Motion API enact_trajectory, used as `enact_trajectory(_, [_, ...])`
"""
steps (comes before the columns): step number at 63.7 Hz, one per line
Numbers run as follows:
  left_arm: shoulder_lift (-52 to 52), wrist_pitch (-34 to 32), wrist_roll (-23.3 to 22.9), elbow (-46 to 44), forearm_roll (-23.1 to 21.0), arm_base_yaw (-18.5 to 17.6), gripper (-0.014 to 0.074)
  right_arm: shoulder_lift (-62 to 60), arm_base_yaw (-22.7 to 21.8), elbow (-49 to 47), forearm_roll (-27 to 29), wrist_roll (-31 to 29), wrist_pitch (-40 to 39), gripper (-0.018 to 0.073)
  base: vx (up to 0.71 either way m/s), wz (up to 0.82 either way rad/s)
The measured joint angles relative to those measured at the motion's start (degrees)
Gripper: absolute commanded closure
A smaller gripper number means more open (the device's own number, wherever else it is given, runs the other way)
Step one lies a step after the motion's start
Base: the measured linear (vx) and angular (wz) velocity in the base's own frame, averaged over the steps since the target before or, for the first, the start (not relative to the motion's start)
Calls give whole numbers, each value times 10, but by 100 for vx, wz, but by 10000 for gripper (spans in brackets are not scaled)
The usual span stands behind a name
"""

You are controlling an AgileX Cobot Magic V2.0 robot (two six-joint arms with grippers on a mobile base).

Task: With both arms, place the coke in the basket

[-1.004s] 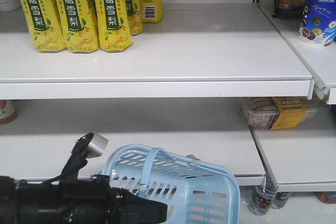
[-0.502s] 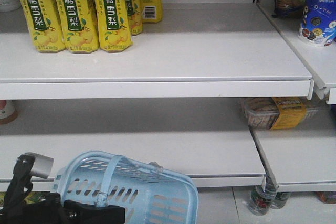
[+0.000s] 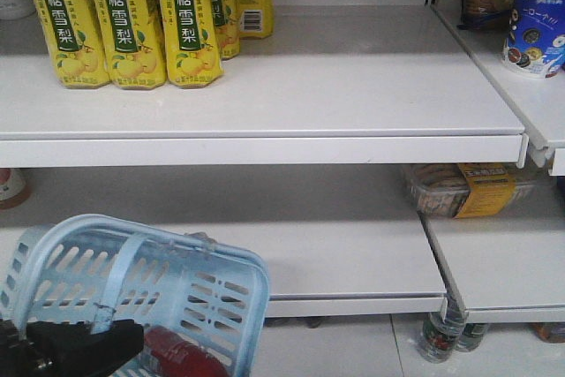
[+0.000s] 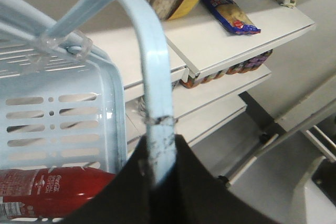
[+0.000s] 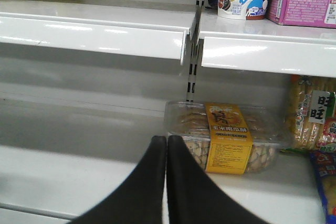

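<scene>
White shelves; yellow drink cartons on the upper; clear snack box on the lower

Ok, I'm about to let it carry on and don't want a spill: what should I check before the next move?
1. Coke inside the basket: ok, red can seen through the open top.
2. Left gripper holding the basket handle: ok, jaws clamped on it.
3. Right gripper empty: ok, jaws shut on nothing, facing the biscuit box.
4. Basket level: not ok, it hangs tilted.
5. Basket clear of the shelf: cannot tell.
</scene>
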Motion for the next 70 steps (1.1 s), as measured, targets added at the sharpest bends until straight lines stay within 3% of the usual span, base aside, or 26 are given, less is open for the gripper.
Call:
enact_trajectory(9, [-34, -9, -28, 1, 78, 0, 603, 0, 0, 0, 0, 0, 0, 568, 0, 0])
enact_trajectory(16, [-64, -27, -33, 14, 94, 20, 603, 0, 0, 0, 0, 0, 0, 568, 0, 0])
enact_trajectory(32, [-145, -65, -36, 88, 106, 127, 603, 0, 0, 0, 0, 0, 0, 568, 0, 0])
enact_trajectory(48, [-229, -71, -42, 148, 177, 235, 603, 0, 0, 0, 0, 0, 0, 568, 0, 0])
enact_trajectory(61, [-281, -67, -122, 182, 285, 301, 603, 0, 0, 0, 0, 0, 0, 568, 0, 0])
enact_trajectory(70, [-312, -69, -196, 207, 369, 320, 603, 0, 0, 0, 0, 0, 0, 568, 0, 0])
